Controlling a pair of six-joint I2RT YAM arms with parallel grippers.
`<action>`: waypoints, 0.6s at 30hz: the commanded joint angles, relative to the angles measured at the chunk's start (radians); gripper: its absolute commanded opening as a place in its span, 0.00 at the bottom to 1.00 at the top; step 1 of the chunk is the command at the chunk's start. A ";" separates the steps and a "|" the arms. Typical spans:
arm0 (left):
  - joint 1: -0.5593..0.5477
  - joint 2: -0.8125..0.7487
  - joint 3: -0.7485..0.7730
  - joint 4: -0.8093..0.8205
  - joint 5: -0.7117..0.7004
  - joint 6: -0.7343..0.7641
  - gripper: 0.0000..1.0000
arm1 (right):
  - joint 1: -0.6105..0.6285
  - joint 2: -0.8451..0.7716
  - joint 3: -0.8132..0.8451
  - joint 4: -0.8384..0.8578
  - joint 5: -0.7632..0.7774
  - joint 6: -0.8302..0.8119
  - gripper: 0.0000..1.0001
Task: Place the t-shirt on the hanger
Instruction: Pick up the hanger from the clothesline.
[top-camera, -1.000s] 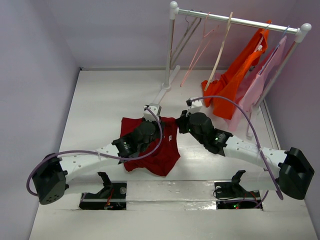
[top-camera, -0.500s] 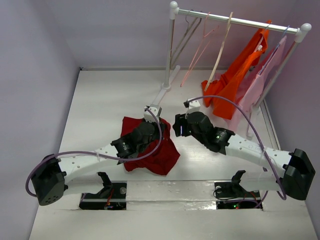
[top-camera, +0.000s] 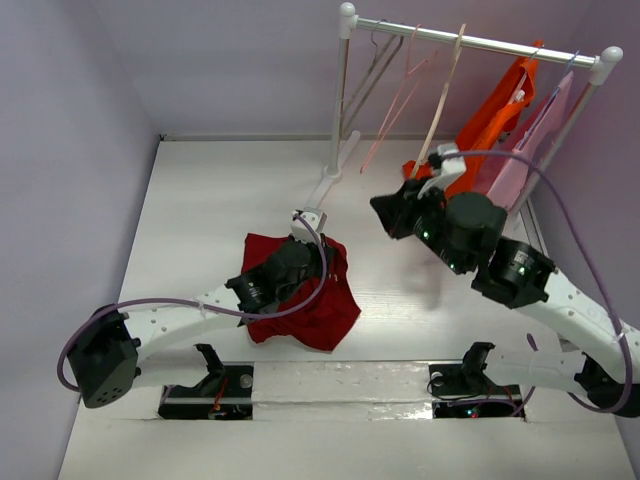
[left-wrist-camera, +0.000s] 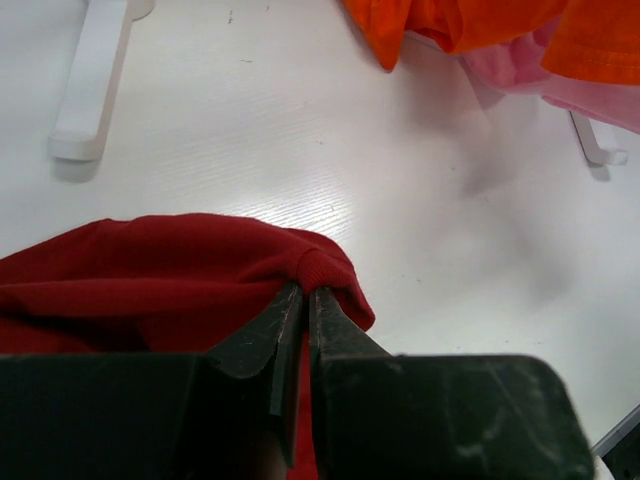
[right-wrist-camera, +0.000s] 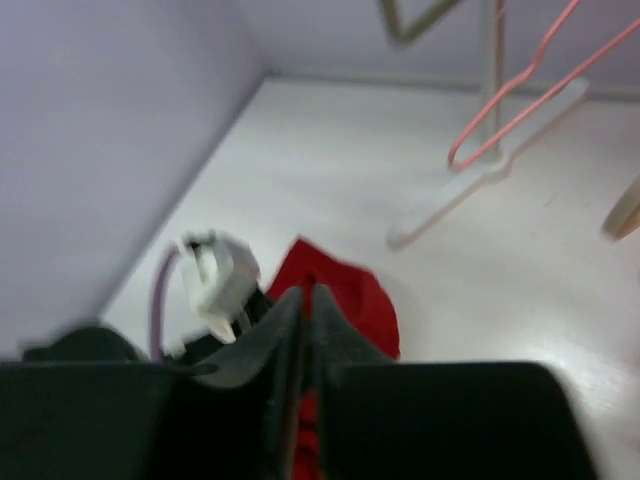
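Observation:
The red t-shirt (top-camera: 312, 300) lies crumpled on the white table. My left gripper (top-camera: 325, 250) is shut on a fold at its far right edge, seen pinched between the jaws in the left wrist view (left-wrist-camera: 305, 288). My right gripper (top-camera: 383, 210) is lifted above the table right of the shirt, shut and empty (right-wrist-camera: 306, 292), with the t-shirt (right-wrist-camera: 345, 290) and the left wrist below it. The cream-beige hanger (top-camera: 442, 100) hangs on the rack rail (top-camera: 480, 42); only its tip (right-wrist-camera: 622, 215) shows in the right wrist view.
A thin pink hanger (top-camera: 398, 110) and a thin grey hanger (top-camera: 372, 65) hang left of the beige one. Orange (top-camera: 480, 135) and pink (top-camera: 525, 165) garments hang at the rack's right end. The rack's foot (top-camera: 325, 190) lies behind the shirt. Walls close both sides.
My right arm has risen and swung back to the right, away from the shirt's edge toward the rack. My left gripper has kept its hold on the shirt, nearly still.

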 joint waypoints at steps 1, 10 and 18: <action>0.003 -0.007 0.016 0.054 0.013 0.015 0.00 | 0.006 0.072 0.191 -0.080 0.243 -0.082 0.21; 0.012 -0.043 -0.035 0.086 0.042 0.037 0.00 | -0.230 0.361 0.580 -0.265 0.486 -0.202 0.68; 0.012 -0.076 -0.075 0.126 0.062 0.052 0.00 | -0.457 0.517 0.771 -0.343 0.367 -0.229 0.70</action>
